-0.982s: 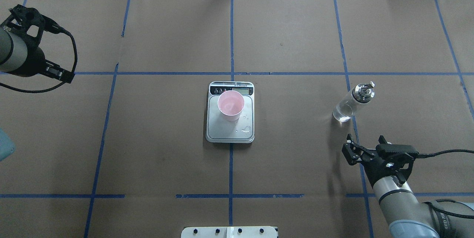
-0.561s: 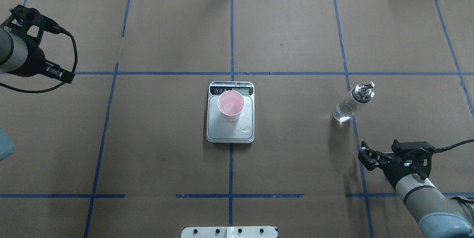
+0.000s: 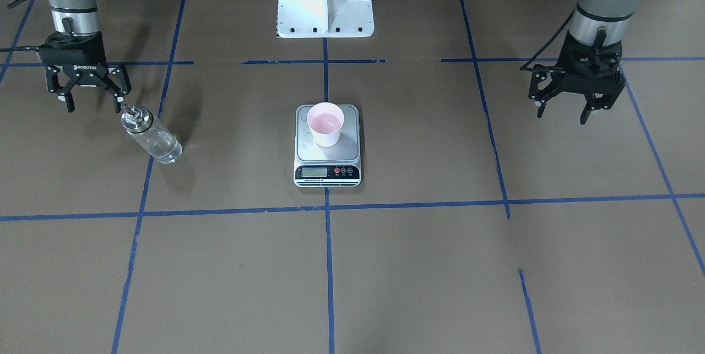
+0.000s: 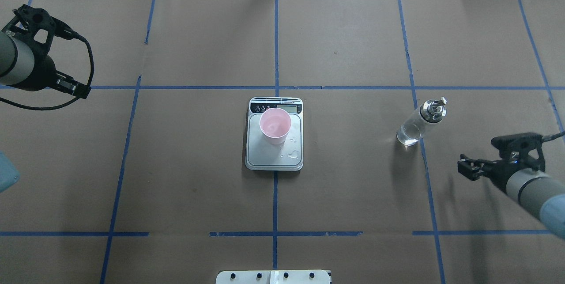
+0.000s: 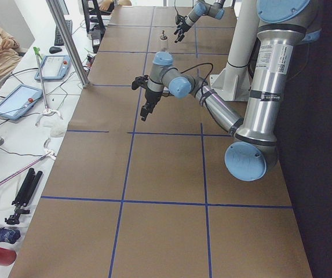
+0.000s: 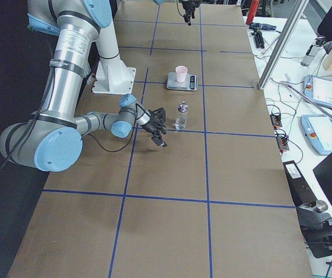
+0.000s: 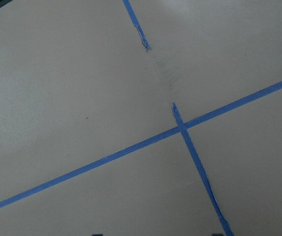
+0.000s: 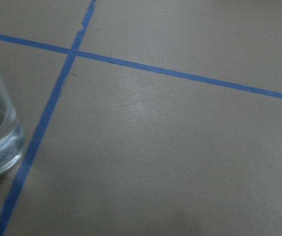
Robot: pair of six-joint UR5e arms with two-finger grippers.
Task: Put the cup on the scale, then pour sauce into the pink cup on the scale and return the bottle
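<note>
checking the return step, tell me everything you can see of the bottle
The bottle is small, clear glass, cylindrical, with a shiny silver collar and thin spout. It stands upright on the table, just beside a blue tape line, with some clear liquid at its bottom. Nothing holds it; the open right gripper is apart from it.

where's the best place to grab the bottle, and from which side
I'd grip the bottle around its glass body, below the silver collar, level, from the side nearest the right gripper. It stands upright; straight walls suit two fingers, the thin spout wouldn't.
</note>
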